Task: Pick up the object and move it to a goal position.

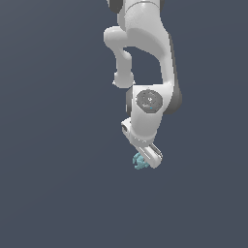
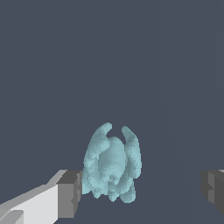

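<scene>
One small, knobbly teal lump (image 2: 111, 166) sits between my white gripper's (image 2: 142, 192) wide-open jaws, touching one dark pad (image 2: 72, 192) and apart from the other; it looks light, rigid and bumpy, so I'd pinch its broad middle.

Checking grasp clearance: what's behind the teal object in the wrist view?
Only plain dark grey surface shows behind the teal object. One finger pad sits beside it; whatever lies directly behind it is covered.

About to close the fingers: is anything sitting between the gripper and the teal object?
Nothing visible. In the wrist view the teal object sits between the open gripper's pads, right against one pad, with only bare floor toward the other.
</scene>
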You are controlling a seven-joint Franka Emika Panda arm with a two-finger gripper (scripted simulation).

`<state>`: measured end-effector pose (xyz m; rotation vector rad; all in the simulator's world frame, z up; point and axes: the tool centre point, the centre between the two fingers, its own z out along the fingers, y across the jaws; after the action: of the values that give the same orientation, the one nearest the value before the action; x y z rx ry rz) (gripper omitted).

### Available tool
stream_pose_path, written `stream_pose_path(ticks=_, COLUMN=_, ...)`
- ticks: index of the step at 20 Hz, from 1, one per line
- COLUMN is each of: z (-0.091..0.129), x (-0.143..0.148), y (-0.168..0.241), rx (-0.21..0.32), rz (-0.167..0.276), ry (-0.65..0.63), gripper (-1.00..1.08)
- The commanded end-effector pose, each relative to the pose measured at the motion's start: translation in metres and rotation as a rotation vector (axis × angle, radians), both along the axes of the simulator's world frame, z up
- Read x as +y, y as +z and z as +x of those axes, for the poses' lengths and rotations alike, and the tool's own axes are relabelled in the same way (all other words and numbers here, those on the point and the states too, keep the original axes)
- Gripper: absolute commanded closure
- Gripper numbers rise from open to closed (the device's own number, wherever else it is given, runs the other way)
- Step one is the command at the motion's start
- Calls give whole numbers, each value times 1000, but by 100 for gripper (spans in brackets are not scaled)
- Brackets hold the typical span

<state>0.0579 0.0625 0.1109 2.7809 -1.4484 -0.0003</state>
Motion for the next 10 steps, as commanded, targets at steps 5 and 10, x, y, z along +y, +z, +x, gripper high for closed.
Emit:
stream_pose_path(ticks=5, z=6, x=13, y=-6, rx=-2, rz=3, ry=-126, gripper=-92)
stream_pose_path(ticks=10, z=8, x=19, y=-9, rx=-3, rz=4, ry=-185, gripper=-92)
